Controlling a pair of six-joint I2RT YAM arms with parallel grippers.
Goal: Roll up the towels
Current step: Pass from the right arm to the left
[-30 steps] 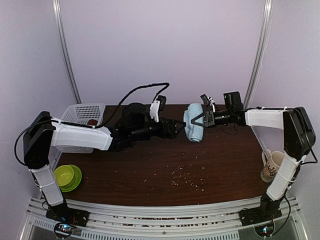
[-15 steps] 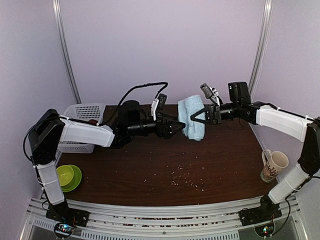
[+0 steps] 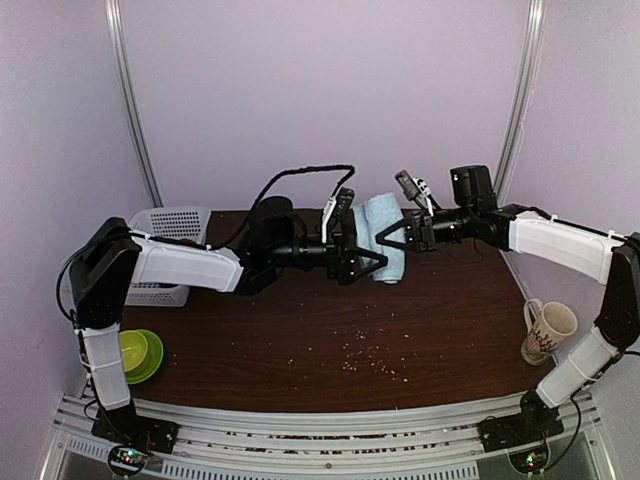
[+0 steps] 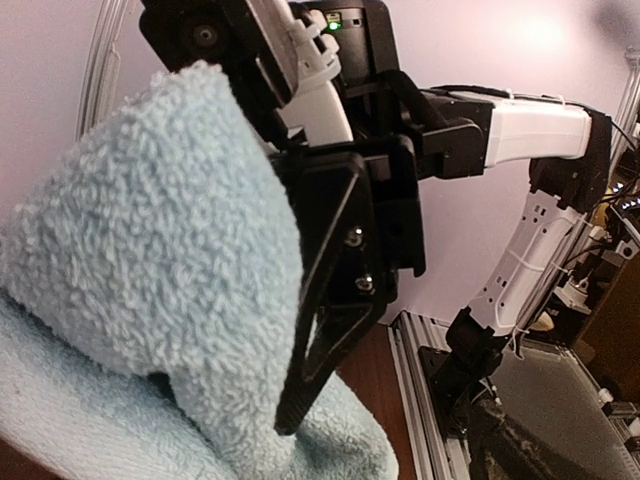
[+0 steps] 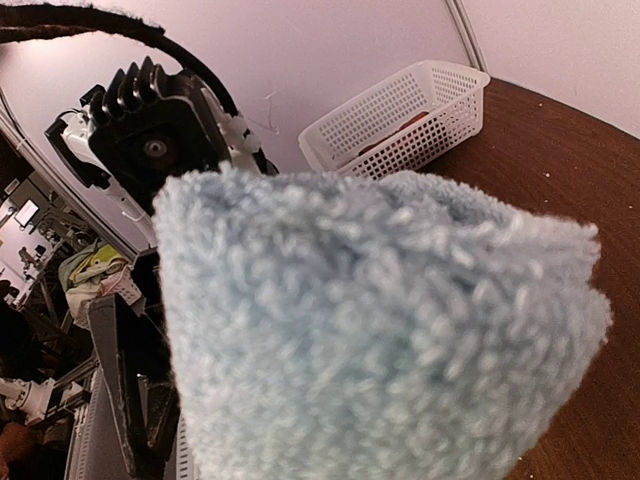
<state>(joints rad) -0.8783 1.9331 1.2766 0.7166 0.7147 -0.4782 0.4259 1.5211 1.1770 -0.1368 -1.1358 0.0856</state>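
One white basket [image 3: 165,226] sits well left of the left gripper [image 3: 380,262], whose tips touch the light-blue towel [image 3: 383,213] at its lower edge, grip unclear. The right gripper [image 3: 386,238] pinches the towel's right edge, held above the table [image 3: 300,340]; a mug [image 3: 546,328] stands far right.

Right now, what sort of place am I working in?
Probably a robot test booth, not a home: plain lavender walls close around a dark wooden table, and an aluminium rail carries both arm bases.
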